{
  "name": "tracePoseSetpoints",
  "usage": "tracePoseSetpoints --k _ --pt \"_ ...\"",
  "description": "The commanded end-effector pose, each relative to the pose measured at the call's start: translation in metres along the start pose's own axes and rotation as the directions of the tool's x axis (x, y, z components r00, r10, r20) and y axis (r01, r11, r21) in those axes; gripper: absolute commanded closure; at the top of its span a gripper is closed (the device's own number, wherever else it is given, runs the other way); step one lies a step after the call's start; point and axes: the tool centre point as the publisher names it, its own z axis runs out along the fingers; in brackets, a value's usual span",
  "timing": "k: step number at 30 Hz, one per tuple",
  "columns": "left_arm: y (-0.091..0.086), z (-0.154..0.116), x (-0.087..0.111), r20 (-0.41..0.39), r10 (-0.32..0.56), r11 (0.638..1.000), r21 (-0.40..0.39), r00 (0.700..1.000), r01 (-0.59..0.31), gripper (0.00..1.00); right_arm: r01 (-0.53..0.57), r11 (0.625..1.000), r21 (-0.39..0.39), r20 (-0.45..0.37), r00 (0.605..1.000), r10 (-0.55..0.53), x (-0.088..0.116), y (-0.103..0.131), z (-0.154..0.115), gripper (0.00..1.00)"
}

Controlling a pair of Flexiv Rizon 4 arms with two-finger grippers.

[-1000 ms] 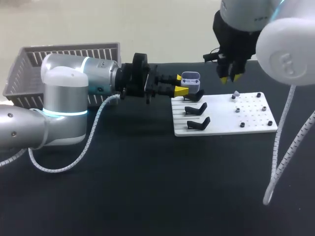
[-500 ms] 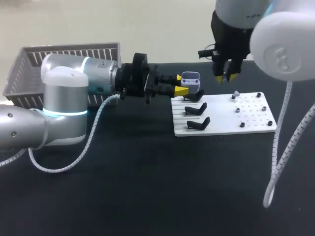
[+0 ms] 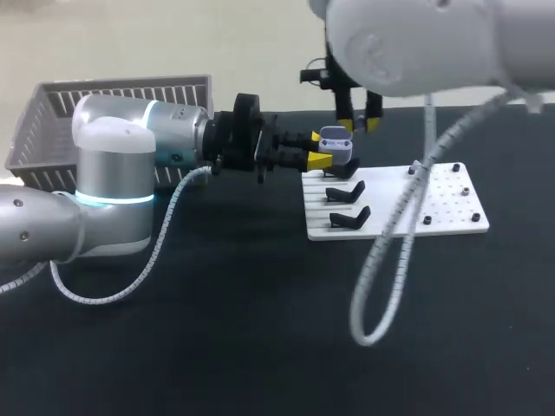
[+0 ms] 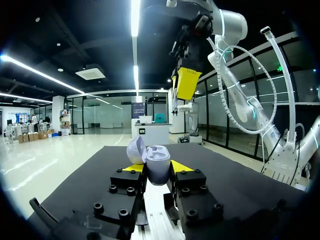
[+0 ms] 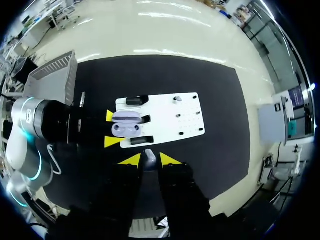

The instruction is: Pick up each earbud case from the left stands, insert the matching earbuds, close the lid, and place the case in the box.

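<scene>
- Left hand (image 3: 321, 149) pinches the open earbud case (image 3: 336, 144) from two sides: grasp judged done.
- Box (image 3: 121, 94), behind the left hand: placement pending.
- Right hand (image 3: 357, 124), just above the case, pinches one earbud (image 5: 149, 154): insertion and lid closure pending.

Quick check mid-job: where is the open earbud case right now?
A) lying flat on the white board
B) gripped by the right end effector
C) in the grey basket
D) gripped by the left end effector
D: the left end effector clamps the earbud case, lid open, from both sides.
</scene>
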Motion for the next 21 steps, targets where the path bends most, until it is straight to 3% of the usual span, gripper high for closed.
tracePoseSetpoints --k 1,20,21 --pt "0.0004 -0.0001 0.0007 0.001 0.001 1.0 0.0 1.0 -0.001 1.0 -0.008 0.999 0.047 -0.054 0.998 0.01 -0.0065 0.0089 0.0005 1.0" --pt "0.0004 -0.0001 0.0007 0.001 0.001 1.0 0.0 1.0 -0.001 1.0 -0.008 0.999 0.047 -0.054 0.998 0.01 -0.0065 0.0089 0.0005 1.0" --pt "0.0004 -0.0001 0.0007 0.001 0.001 1.0 0.0 1.0 -0.001 1.0 -0.042 0.998 0.054 -0.058 0.997 0.045 -0.008 0.0103 0.0012 1.0"
